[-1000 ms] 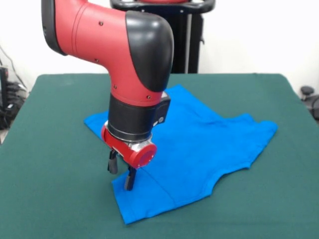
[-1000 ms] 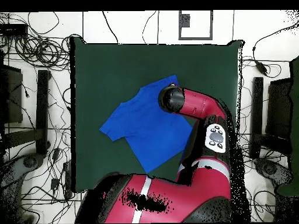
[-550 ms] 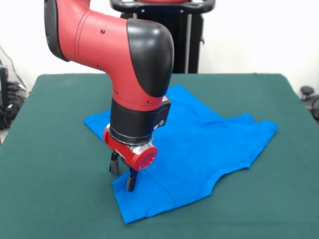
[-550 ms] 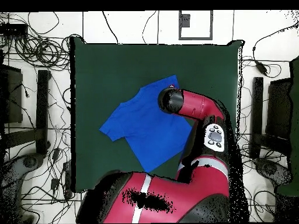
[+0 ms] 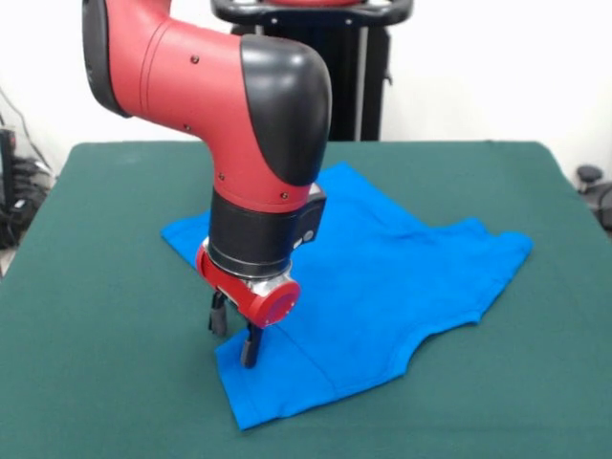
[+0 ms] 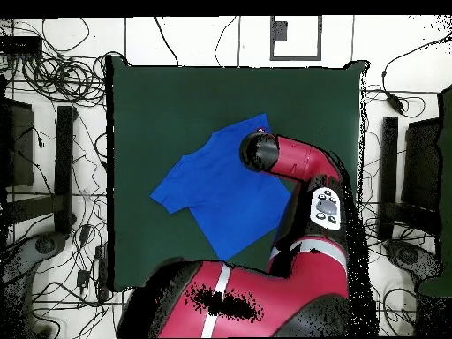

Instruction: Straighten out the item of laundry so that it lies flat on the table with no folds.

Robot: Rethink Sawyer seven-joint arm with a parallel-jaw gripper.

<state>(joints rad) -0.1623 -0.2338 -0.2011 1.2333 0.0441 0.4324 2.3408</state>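
Our gripper (image 5: 234, 337) is down at the shirt's (image 5: 382, 277) edge, its two dark fingers (image 5: 250, 346) parted, one tip on or just above the blue cloth and the other over the bare table (image 5: 105, 382) just beside the hem; we judge it is placed there to straddle that edge, and nothing is held between the fingers yet. From the gripper the shirt spreads away toward the middle of the table, mostly flat, with a corner just below the fingers and a sleeve reaching out on the far side. A faint crease runs from near the fingers across the lower part, so we judge some smoothing is left. Our own arm (image 5: 249, 124) hangs over part of the cloth and hides what lies under it. Beyond the shirt the green tabletop is all we see; in the overhead view, cables (image 6: 53, 79) lie on the floor, well apart from the gripper.
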